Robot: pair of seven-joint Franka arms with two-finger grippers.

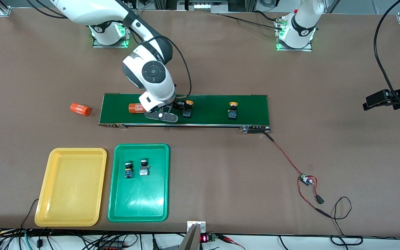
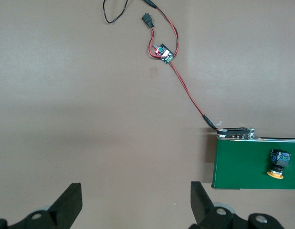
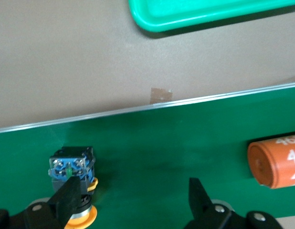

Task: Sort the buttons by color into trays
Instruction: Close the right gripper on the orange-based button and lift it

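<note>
The brown worktop (image 1: 221, 166) carries a long dark-green conveyor belt (image 1: 214, 118), and I'll place everything off that belt. Nearer the front camera than the belt sit the two trays side by side: the yellow tray (image 1: 47, 194), bare inside, and the green tray (image 1: 141, 205), which holds both green-capped buttons (image 1: 128, 169) (image 1: 144, 167) next to each other.

The right gripper (image 1: 181, 110) is down low over the belt, fingers (image 3: 68, 198) spread wide and pinching nothing. One yellow-capped button (image 1: 187, 108) lies on the belt right at those fingers; in the right wrist view it sits against one finger, off to that side instead of centred in the gap (touching or not, I can't tell). The other yellow-capped button (image 1: 233, 110) lies on the belt too, further toward the left arm's end.

The left gripper (image 2: 136, 202) waits off the belt's end on the left arm's side, over bare worktop, fingers spread and empty.

One orange cylinder (image 1: 136, 108) lies on the belt beside the right gripper, and another (image 1: 81, 109) lies on the worktop just off the belt's end toward the right arm. A small circuit board (image 1: 306, 180) with red wires lies nearer the camera than the belt.
</note>
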